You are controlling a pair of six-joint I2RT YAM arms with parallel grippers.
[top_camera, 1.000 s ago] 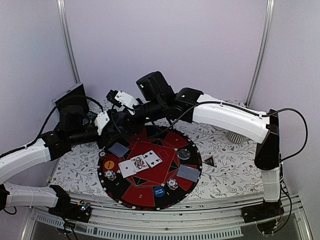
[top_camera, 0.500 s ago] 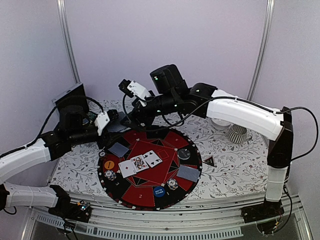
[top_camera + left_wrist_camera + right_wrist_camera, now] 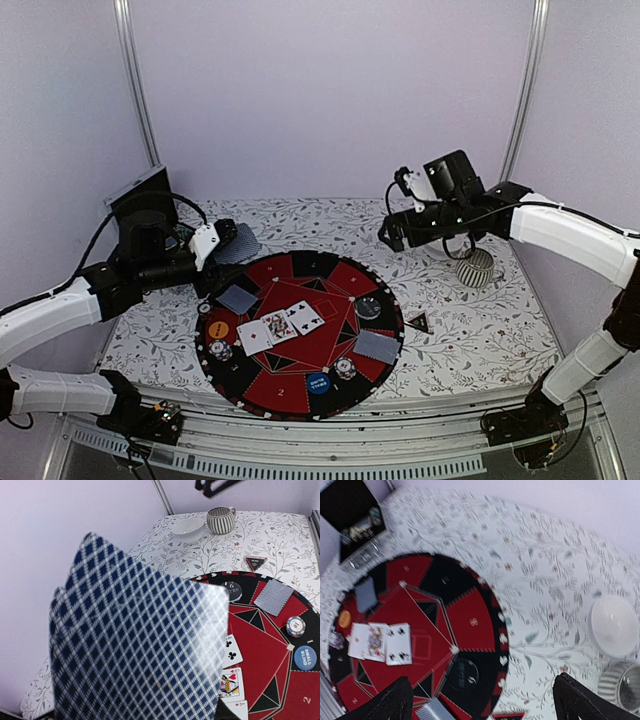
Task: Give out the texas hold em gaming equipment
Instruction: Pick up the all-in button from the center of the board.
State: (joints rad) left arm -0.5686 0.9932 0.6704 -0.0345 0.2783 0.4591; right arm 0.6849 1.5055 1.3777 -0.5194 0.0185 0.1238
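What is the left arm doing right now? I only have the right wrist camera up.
Observer: The left gripper holds a stack of blue-backed cards beyond the mat's far left edge.
Operator: Any button on the mat's near edge?
Observer: Yes, a blue disc button, with a poker chip just to its right.
Operator: Where's my right gripper?
Observer: The right gripper is open and raised, left of the ribbed cup in the top view.

a white bowl sits just beside a ribbed grey cup at the far right of the flowered tablecloth, beyond the round red-and-black mat.
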